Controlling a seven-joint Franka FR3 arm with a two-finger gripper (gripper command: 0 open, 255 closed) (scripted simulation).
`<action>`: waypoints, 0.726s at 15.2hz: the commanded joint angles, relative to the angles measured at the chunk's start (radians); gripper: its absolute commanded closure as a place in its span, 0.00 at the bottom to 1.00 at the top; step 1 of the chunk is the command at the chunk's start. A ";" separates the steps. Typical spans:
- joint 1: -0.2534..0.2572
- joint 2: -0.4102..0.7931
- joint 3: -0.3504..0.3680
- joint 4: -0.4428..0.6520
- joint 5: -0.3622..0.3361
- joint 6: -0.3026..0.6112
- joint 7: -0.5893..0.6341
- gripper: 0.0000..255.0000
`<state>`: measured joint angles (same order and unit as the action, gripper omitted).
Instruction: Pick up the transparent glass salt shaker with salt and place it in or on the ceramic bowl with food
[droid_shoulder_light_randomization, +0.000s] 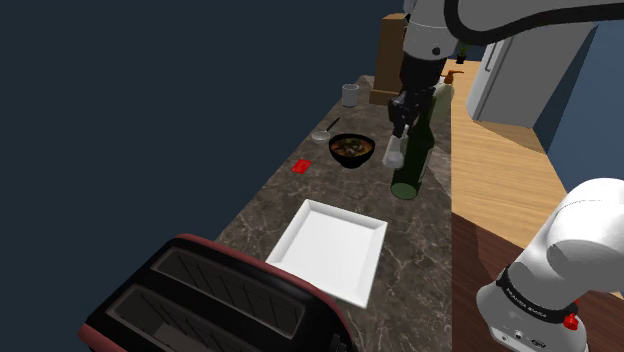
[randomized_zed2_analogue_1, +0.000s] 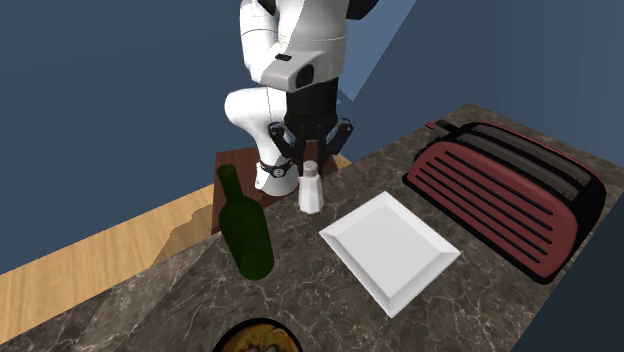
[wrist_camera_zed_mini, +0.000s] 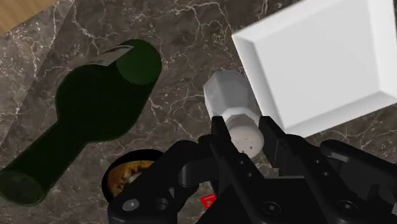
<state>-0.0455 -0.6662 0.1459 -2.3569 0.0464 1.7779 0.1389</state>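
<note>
The salt shaker (randomized_zed2_analogue_1: 311, 188) is a pale, clear jar with a white cap, and my gripper (randomized_zed2_analogue_1: 310, 166) is shut on its top. It hangs upright from the fingers beside the green bottle. In the shoulder view the shaker (droid_shoulder_light_randomization: 396, 153) is just right of the dark bowl with food (droid_shoulder_light_randomization: 352, 150), below the gripper (droid_shoulder_light_randomization: 400, 128). The wrist view has the two black fingers clasping the shaker (wrist_camera_zed_mini: 233, 102) at its cap, the gripper (wrist_camera_zed_mini: 243, 130) over the marble counter. The bowl (wrist_camera_zed_mini: 129, 176) is partly hidden behind the hand. I cannot tell if the shaker's base touches the counter.
A tall green bottle (droid_shoulder_light_randomization: 412, 150) stands close beside the shaker. A white square plate (droid_shoulder_light_randomization: 330, 248) lies mid-counter, with a dark red toaster (droid_shoulder_light_randomization: 210, 300) nearer the camera. A small red item (droid_shoulder_light_randomization: 300, 166), a spoon (droid_shoulder_light_randomization: 325, 132), a cup (droid_shoulder_light_randomization: 350, 95) and a wooden block (droid_shoulder_light_randomization: 390, 60) stand farther back.
</note>
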 joint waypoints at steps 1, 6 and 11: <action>-0.016 0.068 -0.017 0.054 -0.016 0.014 -0.022 1.00; -0.049 0.240 -0.058 0.203 -0.048 0.037 -0.078 1.00; -0.075 0.416 -0.092 0.382 -0.067 0.035 -0.130 1.00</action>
<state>-0.1165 -0.2913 0.0575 -2.0157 -0.0169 1.8122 0.0160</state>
